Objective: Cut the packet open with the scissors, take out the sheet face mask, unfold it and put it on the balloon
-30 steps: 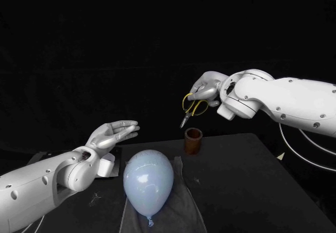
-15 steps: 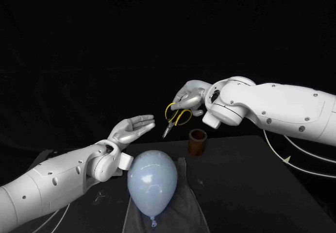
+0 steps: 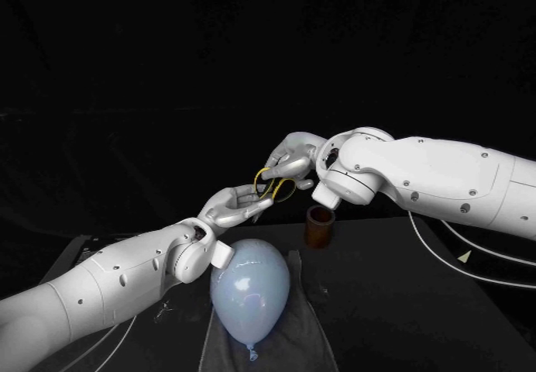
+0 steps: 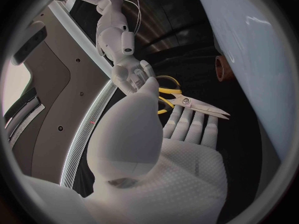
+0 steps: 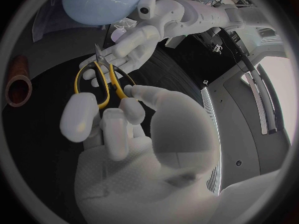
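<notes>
Moved since a second ago: both hands have drawn together beyond the balloon (image 3: pixel 252 287).
1. Balloon: nearest me, lying on a grey cloth (image 3: pixel 304 339).
2. My left hand (image 3: pixel 232 206): above the balloon's far end, palm up, fingers spread, holding nothing.
3. Scissors (image 3: pixel 268 184): blades point at those fingers; I cannot tell if they touch. My right hand (image 3: pixel 293 159), just beyond, grips the yellow loops.
4. Brown cup (image 3: pixel 320 226): beyond the balloon on its right, clear of the handover.

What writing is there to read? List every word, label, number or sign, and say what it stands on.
No text can be read.
The scissors: a small round mark at the pivot, too small to read.
The balloon and the brown tube: no writing seen.
</notes>
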Robot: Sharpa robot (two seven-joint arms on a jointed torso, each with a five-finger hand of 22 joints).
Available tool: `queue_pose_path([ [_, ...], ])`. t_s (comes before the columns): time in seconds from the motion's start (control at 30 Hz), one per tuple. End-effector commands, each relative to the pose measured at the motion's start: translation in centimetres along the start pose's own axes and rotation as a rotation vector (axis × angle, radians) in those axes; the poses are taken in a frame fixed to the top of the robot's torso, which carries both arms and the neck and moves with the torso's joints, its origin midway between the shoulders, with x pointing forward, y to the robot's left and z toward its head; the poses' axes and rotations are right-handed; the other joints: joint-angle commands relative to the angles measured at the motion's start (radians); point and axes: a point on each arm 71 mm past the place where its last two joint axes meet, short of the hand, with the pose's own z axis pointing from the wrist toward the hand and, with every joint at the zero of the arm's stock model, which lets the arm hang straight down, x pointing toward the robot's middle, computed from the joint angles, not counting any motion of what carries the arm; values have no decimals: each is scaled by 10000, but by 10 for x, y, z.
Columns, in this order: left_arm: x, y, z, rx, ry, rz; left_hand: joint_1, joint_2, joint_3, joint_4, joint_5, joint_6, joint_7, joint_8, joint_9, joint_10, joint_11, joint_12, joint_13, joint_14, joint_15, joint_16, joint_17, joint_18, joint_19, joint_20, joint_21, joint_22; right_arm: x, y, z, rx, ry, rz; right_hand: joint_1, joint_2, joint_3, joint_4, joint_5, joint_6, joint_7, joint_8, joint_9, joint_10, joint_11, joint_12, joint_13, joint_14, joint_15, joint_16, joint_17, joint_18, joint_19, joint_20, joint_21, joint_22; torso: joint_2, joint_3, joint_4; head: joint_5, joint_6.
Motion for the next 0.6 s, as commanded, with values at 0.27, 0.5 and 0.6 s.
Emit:
queue_pose_path([
  [0.27,12,-1,5,-56,1030,70,489,473,-651,32,-17,978,709,374,341,1675,195,131,92,1835,-113,434,433,644,3143,-7,758,323,-1,3,1,-284,-156,54,-23,113,81,-26,70,18,-62,51,16,3,22,-12,9,641,-53,-51,955,139,-28,-17,-49,5,-13,8,8,7,4],
  [0.5,10,-2,6,-62,965,49,867,1069,-636,33,-16,1882,763,695,580,2478,257,280,124,2438,-100,574,553,642,3668,-5,986,341,-3,1,1,-260,-236,-30,-23,113,81,-26,70,18,-62,51,16,3,22,-12,9,641,-53,-51,955,139,-28,-17,-49,5,-10,1,10,-1,11],
  [0.6,9,-2,5,-43,894,-20,959,1264,-618,60,-15,2047,715,720,573,2687,232,293,120,2538,-112,572,584,640,3751,-10,1009,326,-5,-2,1,-191,-274,-57,-23,113,81,-26,70,18,-62,51,16,3,22,-12,9,641,-53,-51,955,139,-28,-17,-49,5,-9,1,10,-6,8],
])
